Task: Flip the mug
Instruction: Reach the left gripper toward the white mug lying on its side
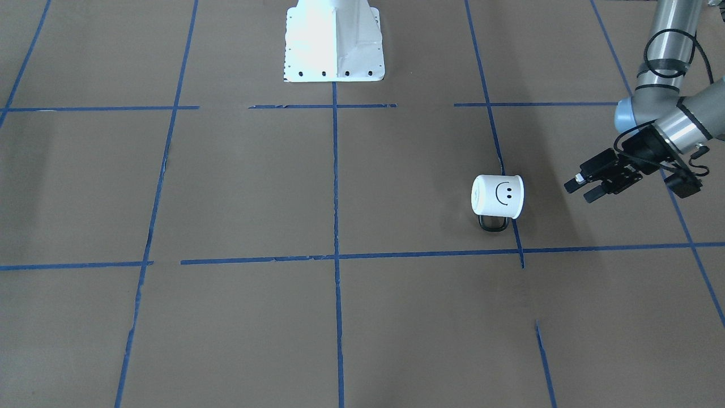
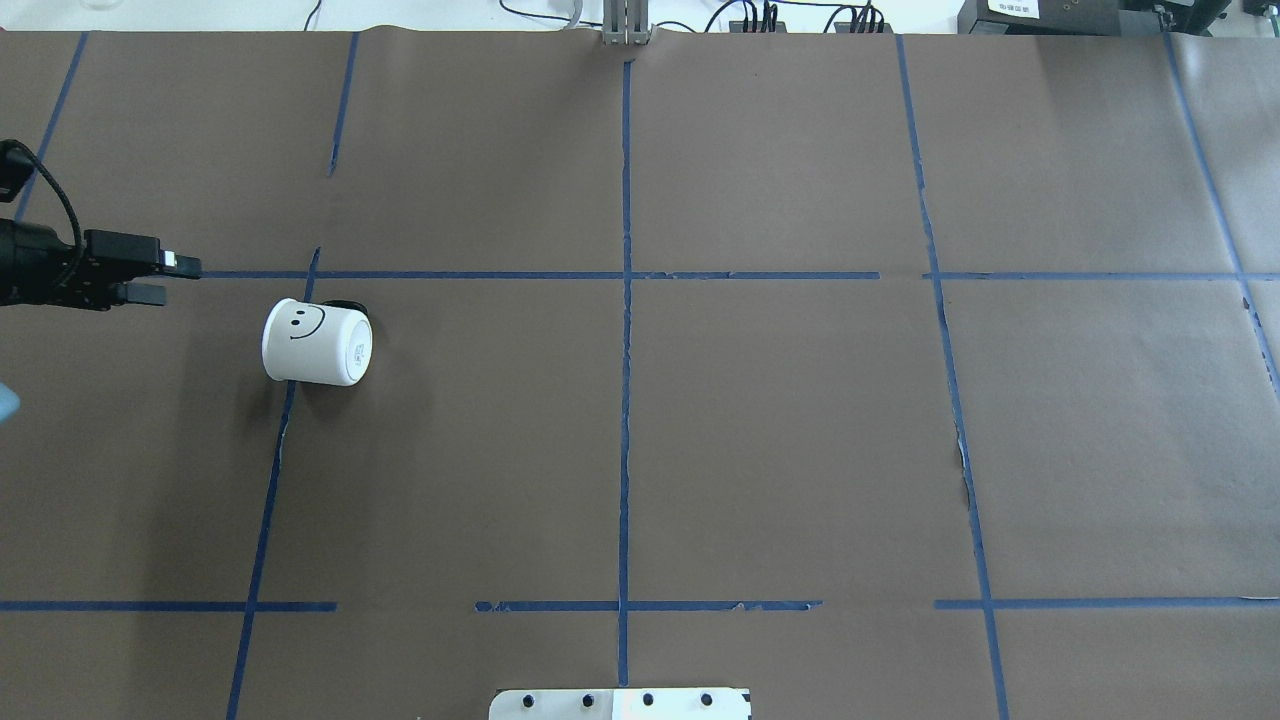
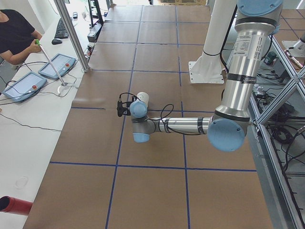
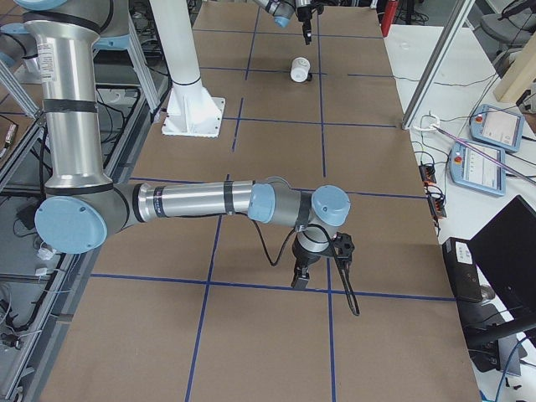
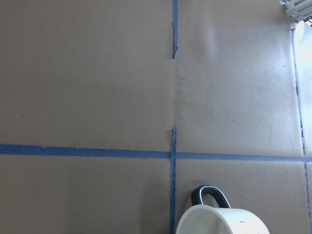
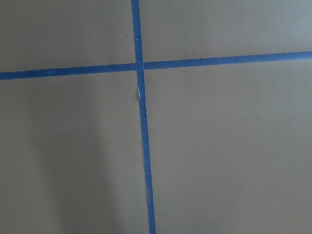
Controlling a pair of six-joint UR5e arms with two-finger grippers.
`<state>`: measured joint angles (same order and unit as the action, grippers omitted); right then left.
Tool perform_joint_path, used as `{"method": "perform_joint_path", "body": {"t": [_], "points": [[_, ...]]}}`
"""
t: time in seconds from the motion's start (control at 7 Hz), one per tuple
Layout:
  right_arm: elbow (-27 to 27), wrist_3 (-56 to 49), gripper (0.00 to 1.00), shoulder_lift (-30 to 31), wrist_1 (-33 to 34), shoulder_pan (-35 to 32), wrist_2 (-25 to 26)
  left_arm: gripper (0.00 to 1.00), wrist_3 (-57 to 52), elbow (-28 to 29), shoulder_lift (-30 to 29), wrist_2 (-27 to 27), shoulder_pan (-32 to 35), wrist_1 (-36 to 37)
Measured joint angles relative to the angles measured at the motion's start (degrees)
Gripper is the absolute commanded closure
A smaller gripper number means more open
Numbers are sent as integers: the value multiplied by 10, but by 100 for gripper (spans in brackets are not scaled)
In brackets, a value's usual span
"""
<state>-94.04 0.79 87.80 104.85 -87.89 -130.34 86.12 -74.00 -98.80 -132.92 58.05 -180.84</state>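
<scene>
Mug (image 1: 498, 196): one, lying sideways.

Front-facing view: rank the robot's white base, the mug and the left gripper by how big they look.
1. White base: clearly the largest.
2. Mug and left gripper: the gripper looks larger. The gripper seems raised and nearer the camera.

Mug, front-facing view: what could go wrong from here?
1. The small white cylindrical mug with black loop handle lies on its side; a nudge could roll it.
2. The open left tool is clear of it, facing its mouth; a misaligned approach may shove it instead of catching the rim.
</scene>
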Motion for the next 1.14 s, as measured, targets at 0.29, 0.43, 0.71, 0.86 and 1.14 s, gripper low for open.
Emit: {"method": "perform_joint_path", "body": {"t": [0.29, 0.43, 0.71, 0.86, 1.14], "points": [[0, 0, 0, 0, 0, 0, 0, 0, 29, 1, -7, 33, -34, -27], [0, 0, 0, 0, 0, 0, 0, 0, 31, 3, -14, 36, -44, -29], [0, 0, 0, 0, 0, 0, 0, 0, 32, 9, -29, 38, -62, -29], [0, 0, 0, 0, 0, 0, 0, 1, 32, 10, -35, 38, -68, -28], [0, 0, 0, 0, 0, 0, 0, 6, 32, 10, -42, 38, -77, -27]]}}
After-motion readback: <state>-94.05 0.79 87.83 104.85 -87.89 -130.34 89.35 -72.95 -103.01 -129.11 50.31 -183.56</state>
